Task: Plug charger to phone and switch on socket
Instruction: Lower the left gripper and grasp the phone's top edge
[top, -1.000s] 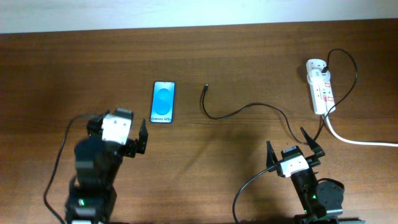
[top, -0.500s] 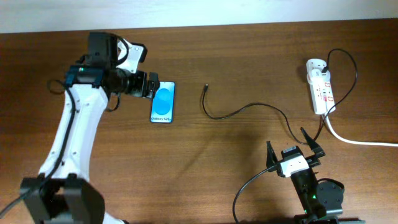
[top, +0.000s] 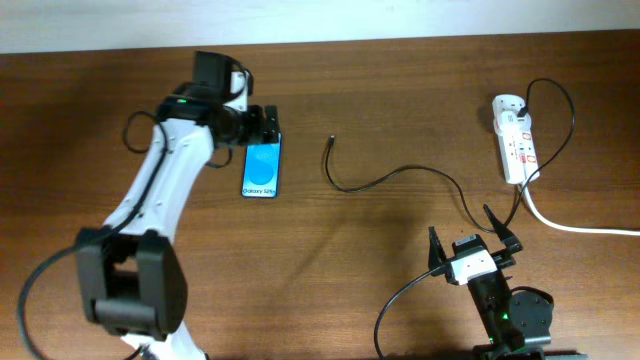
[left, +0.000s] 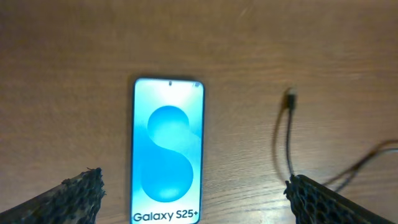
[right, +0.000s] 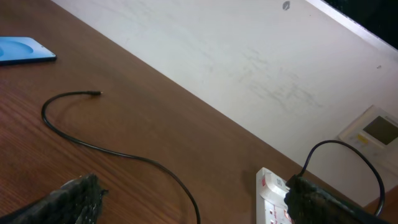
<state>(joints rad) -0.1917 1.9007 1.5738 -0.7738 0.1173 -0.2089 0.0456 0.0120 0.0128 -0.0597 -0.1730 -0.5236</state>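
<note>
The phone (top: 261, 165) lies flat on the brown table, blue screen up, also seen in the left wrist view (left: 168, 152) and far left in the right wrist view (right: 25, 50). My left gripper (top: 268, 126) hovers over it, open, the phone's text end between the wide-spread fingers (left: 81, 193). The charger (top: 400, 172), a thin black cable, curves from its plug tip (top: 331, 140) (left: 290, 98) (right: 96, 93) towards the socket (top: 516, 140) (right: 273, 199) at the right. My right gripper (top: 468, 240) rests open near the front right, holding nothing.
A thick white cord (top: 580, 228) runs from the socket off the right edge. The charger's cable passes just beyond my right gripper. A pale wall (right: 249, 62) with a white plate (right: 376, 127) stands behind the table's far edge.
My left arm has swung out from the front left and reached across to the phone, its gripper staying open. The right arm, phone and cable have not moved.
</note>
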